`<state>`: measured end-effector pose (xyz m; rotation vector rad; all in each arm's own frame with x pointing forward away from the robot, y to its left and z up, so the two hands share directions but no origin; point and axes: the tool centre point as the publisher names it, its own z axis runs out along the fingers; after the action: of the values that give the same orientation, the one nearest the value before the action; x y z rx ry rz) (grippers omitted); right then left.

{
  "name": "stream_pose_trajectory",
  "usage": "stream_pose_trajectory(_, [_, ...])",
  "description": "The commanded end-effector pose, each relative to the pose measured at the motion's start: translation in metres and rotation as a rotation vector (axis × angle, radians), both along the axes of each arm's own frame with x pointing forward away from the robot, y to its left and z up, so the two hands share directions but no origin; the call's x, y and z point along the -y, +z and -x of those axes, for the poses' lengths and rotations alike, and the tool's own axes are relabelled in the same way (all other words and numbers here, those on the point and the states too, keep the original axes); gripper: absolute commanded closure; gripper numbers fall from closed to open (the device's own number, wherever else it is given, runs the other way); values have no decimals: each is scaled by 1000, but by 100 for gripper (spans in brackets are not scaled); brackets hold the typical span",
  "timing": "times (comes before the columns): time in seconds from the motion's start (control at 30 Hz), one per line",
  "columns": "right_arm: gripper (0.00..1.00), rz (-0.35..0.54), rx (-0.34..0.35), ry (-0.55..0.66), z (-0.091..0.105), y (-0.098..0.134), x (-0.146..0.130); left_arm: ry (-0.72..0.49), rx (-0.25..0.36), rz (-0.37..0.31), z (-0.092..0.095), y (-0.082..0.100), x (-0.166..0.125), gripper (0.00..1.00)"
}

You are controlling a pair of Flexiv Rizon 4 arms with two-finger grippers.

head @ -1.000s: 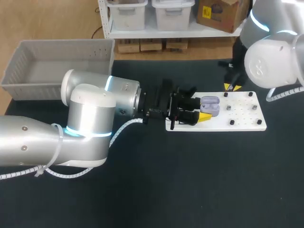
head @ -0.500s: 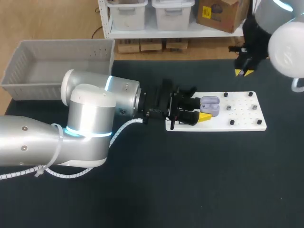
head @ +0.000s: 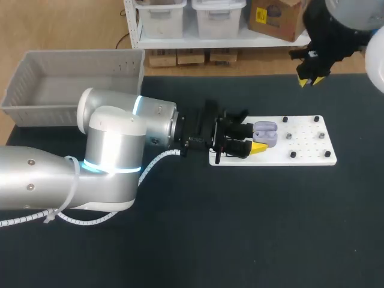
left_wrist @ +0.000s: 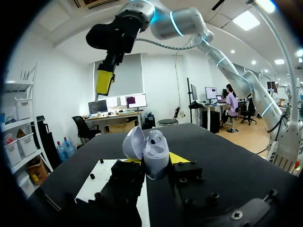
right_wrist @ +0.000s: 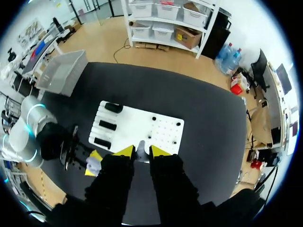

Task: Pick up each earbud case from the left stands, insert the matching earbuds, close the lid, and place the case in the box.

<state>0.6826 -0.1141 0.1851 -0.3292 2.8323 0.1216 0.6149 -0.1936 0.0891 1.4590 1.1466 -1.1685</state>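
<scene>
earbud case (head: 265, 133): pale lilac, plain
earbud (right_wrist: 140, 147): whitish
board (head: 309, 155): white, black pegs
table (head: 240, 228): black
box (head: 24, 99): light grey
left gripper (head: 254, 139): black, yellow tips
right gripper (head: 312, 79): black, yellow tips
left arm (head: 114, 150): silver, cyan ring

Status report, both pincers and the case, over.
Left pincer shut on case, lid open, over board. Right pincer high, shut on earbud, it seems. Nothing between them.
</scene>
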Motion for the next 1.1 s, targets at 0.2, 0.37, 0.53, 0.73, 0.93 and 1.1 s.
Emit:
stream_pose_trajectory(0.2, [100, 69, -34, 26, 16, 5, -2, 5, 3, 4, 1, -1, 0, 100])
stream_pose_trajectory(0.37, [100, 69, -34, 26, 16, 5, -2, 5, 3, 4, 1, -1, 0, 100])
stream_pose_trajectory(0.53, [100, 69, -34, 26, 16, 5, -2, 5, 3, 4, 1, -1, 0, 100])
stream_pose_trajectory(0.73, [100, 69, -34, 26, 16, 5, -2, 5, 3, 4, 1, -1, 0, 100])
stream_pose_trajectory(0.93, [100, 52, -24, 79, 34, 8, -16, 5, 3, 4, 1, -1, 0, 100])
stream_pose_trajectory(1.1, [100, 70, -32, 114, 56, 11, -28, 5, 3, 4, 1, -1, 0, 100])
